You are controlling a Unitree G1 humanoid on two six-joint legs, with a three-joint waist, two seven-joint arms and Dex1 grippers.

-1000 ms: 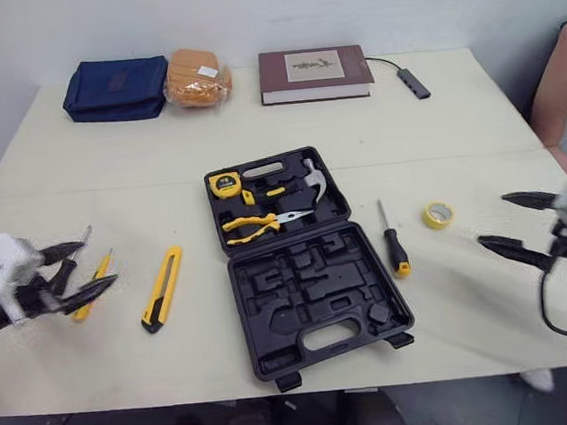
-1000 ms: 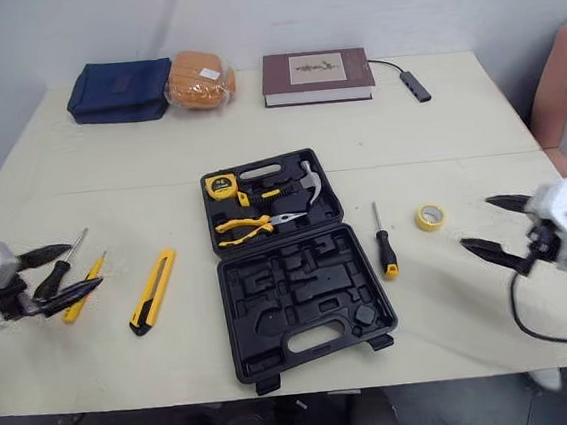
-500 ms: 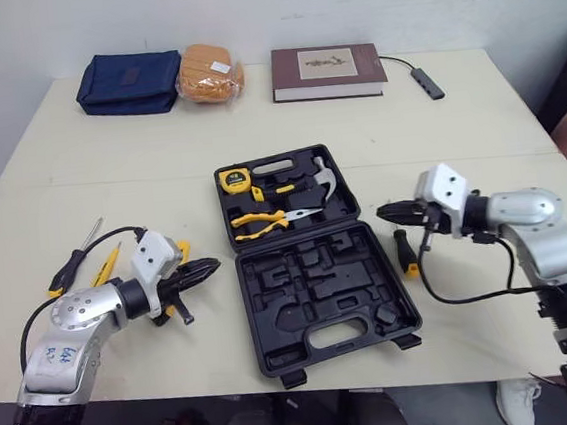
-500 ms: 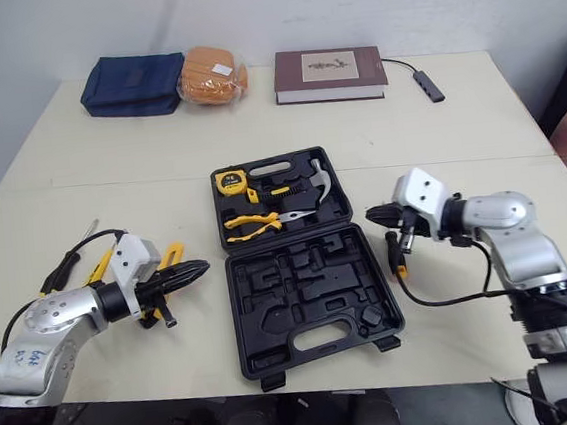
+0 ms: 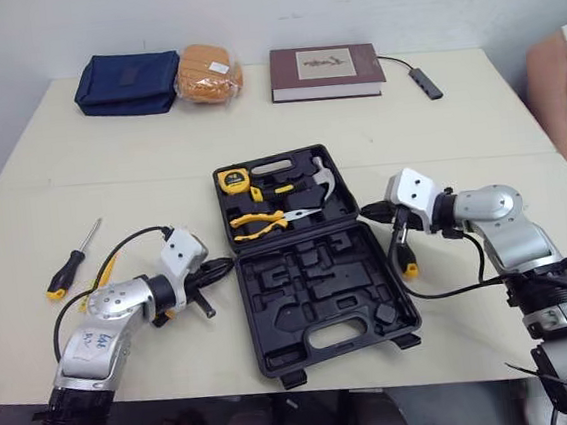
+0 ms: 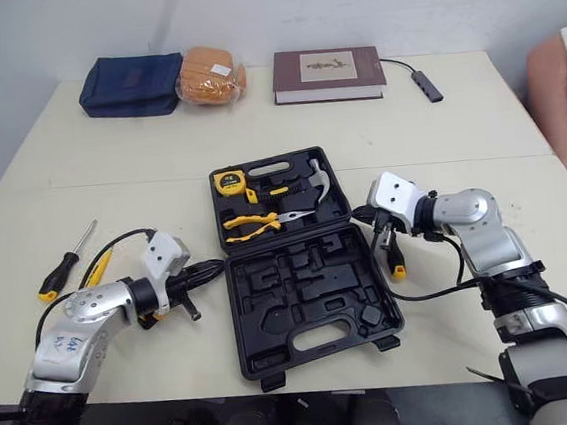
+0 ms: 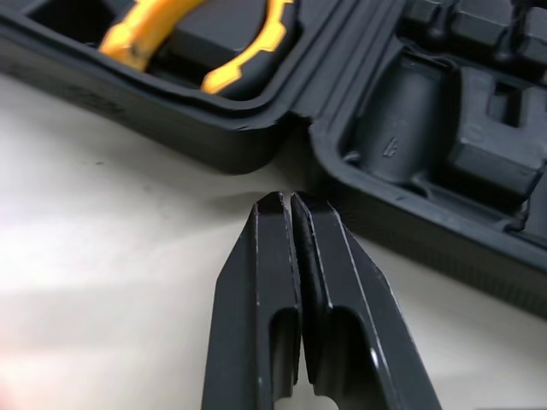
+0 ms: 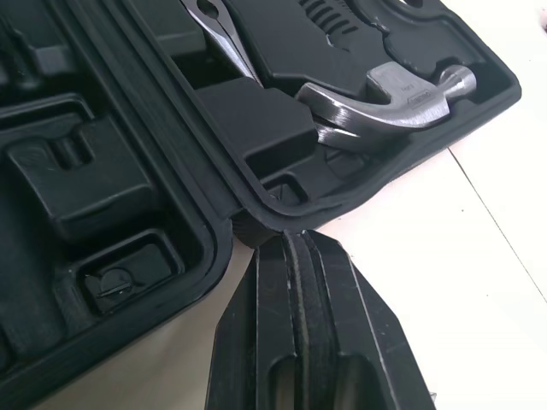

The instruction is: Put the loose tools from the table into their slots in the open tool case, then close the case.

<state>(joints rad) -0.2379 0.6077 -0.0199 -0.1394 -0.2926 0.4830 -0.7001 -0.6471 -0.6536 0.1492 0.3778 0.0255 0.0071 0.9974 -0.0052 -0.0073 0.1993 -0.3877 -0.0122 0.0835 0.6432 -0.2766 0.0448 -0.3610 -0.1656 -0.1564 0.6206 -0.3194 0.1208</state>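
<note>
Left wrist view has the left tool with its two fingers pressed together and holding nothing, the tips just beside the hinge on the case's left edge. The right tool is pressed together and empty too, at the hinge on the right edge, near the hammer.

The open case lies in the middle of the tabletop. Its far half carries the hammer, pliers and tape measure; the slots in the near half are empty. Loose pieces lie on both sides: a black-and-yellow screwdriver just right of the case, partly under the right arm, and a second screwdriver with a slim yellow driver beside it, well to the left.

The screwdrivers look light and stiff. Their round handles would likely roll if nudged, so the grip should go across the ribbed handle rather than the thin, slick shaft. The case is probably rigid moulded plastic. Its far half, loaded with steel, will be the heavier one to swing, so the lighter near half looks the better one to lift, taken at its rim.
</note>
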